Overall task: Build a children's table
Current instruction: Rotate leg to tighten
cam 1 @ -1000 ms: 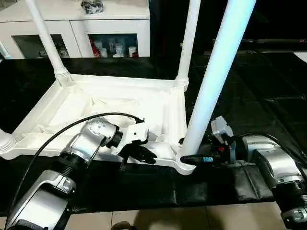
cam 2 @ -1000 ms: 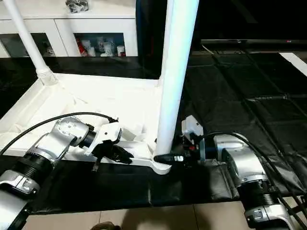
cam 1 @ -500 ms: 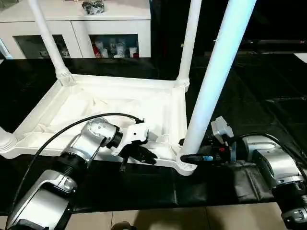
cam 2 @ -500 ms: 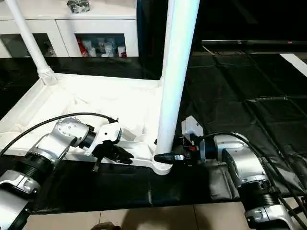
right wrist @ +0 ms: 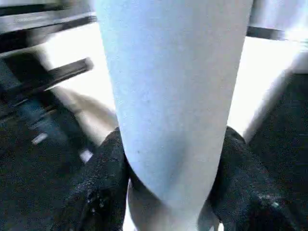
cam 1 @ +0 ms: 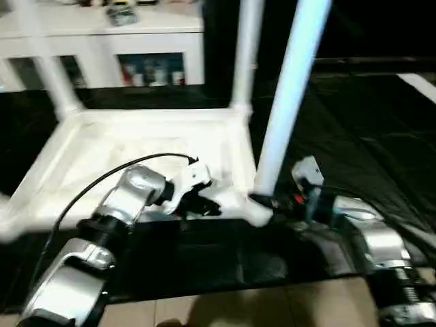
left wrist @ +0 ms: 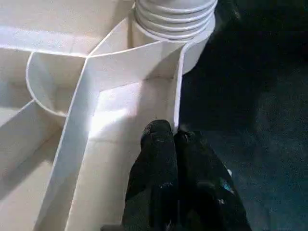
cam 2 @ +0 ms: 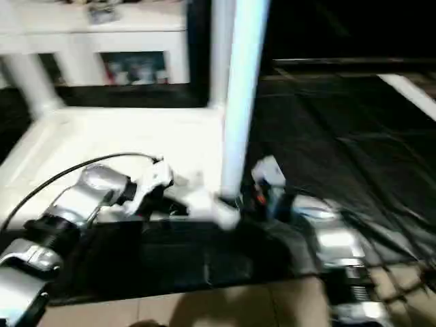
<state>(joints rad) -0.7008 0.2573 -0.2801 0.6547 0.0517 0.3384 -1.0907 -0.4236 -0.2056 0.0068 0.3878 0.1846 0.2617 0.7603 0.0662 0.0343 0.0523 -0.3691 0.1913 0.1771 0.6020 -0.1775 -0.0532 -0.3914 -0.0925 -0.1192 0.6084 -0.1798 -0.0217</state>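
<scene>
The children's table lies upside down, its white ribbed top (cam 1: 136,126) on the black mat. Three legs stand in corner sockets: the far left (cam 1: 48,75), the far right (cam 1: 246,54) and the near right (cam 1: 286,95). My right gripper (cam 1: 262,199) is shut on the near right leg just above its socket. In the right wrist view its black fingers (right wrist: 106,187) press both sides of the leg (right wrist: 173,86). My left gripper (left wrist: 173,132) is shut, its fingertips resting on the top's near rim (left wrist: 175,91) beside that ringed corner socket (left wrist: 175,19).
A white cabinet (cam 1: 102,34) with glass doors stands behind the table. Black matting (cam 1: 368,136) covers the floor to the right, and beige tiles (cam 1: 259,306) run along the near edge. A black cable (cam 1: 102,180) loops over my left forearm.
The whole picture has shifted and blurred, so the head camera moved. My right gripper's fingers have drawn in around the near right leg. The left gripper keeps its place on the rim.
</scene>
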